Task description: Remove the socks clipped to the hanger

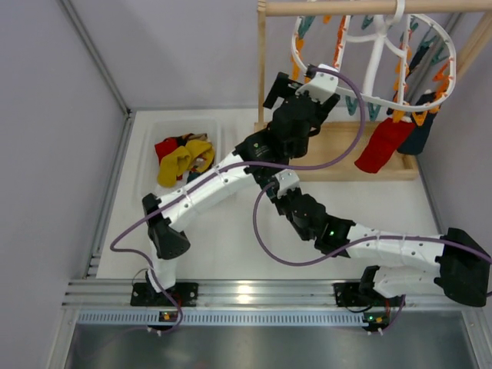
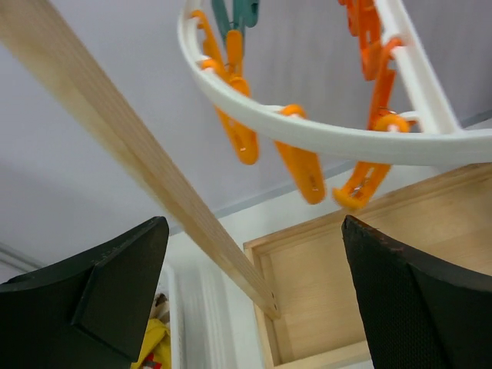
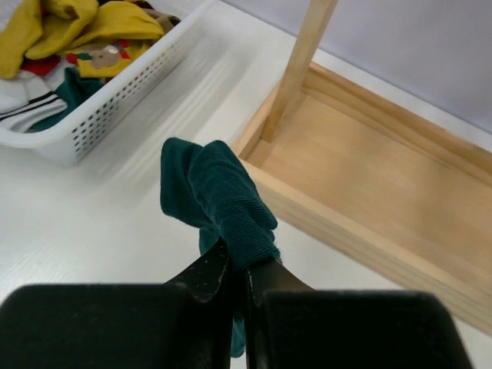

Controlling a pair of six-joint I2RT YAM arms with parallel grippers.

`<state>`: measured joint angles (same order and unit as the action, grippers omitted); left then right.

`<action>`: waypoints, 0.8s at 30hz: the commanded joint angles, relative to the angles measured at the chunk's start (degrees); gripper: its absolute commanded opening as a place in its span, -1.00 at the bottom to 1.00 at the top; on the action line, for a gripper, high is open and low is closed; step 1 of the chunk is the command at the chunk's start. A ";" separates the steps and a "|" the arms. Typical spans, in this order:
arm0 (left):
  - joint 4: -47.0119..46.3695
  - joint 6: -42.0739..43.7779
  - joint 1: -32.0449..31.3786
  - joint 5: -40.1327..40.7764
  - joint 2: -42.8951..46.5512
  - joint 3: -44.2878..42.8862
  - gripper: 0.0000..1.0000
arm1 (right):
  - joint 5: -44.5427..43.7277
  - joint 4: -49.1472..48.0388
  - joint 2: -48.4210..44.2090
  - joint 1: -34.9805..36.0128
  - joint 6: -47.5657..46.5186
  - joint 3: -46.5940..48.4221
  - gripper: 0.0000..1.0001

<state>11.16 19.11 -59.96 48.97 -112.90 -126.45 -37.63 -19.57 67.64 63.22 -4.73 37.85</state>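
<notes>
L gripper [image 2: 254, 224]: jaws wide apart, nothing between the fingers. The hanger [image 2: 346, 140] rim is just above and ahead of it, w/ orange clips [image 2: 301, 165] hanging off that rim. The wooden stand post [image 2: 154, 177] crosses diagonally ahead of the gap.

R gripper [image 3: 240, 267]: jaws closed tight on a dark teal sock [image 3: 215, 192]. The fabric is bunched just ahead of the fingertips. I cannot tell if it touches the table [image 3: 92, 223].

White basket [image 3: 115, 100] is ahead-left of R gripper, w/ yellow socks [image 3: 115, 19] inside. Stand tray [image 3: 369, 177] is ahead-right.

Top view: red sock [image 1: 382, 144] and dark navy sock [image 1: 421, 129] hang clipped side by side, well right of L gripper.
</notes>
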 commanded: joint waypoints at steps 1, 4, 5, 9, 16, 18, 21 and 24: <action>-1.75 -4.25 0.20 2.97 9.60 4.71 0.98 | 5.71 1.72 -1.46 -0.20 4.11 -0.58 -1.00; -1.75 -6.01 0.37 5.69 14.19 10.95 0.98 | 8.70 3.75 -0.05 -0.56 4.38 1.08 -1.00; -1.75 -6.19 0.37 6.57 17.33 12.62 0.98 | 10.36 4.01 0.47 -0.82 4.38 1.53 -1.00; -1.75 -6.81 0.72 12.53 25.08 22.97 0.98 | 14.85 4.19 3.37 -1.87 6.31 4.77 -1.00; 0.08 -12.07 0.99 22.47 45.53 39.25 0.98 | 23.90 7.36 15.84 -3.02 6.31 21.90 -1.00; 0.97 -13.31 0.82 23.71 49.69 43.28 0.98 | 26.98 7.53 21.19 -3.10 6.31 26.12 -1.00; 0.88 -12.27 -0.06 27.57 55.59 47.07 0.98 | 31.99 7.01 28.65 -3.10 6.40 37.60 -1.00; 0.80 -10.16 -2.34 32.32 58.05 47.44 0.98 | 37.09 7.88 37.70 -3.10 6.05 48.84 -1.00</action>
<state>12.56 8.05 -60.47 74.98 -55.57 -79.99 -8.78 -11.35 98.28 60.55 0.82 75.90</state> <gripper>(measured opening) 0.987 0.004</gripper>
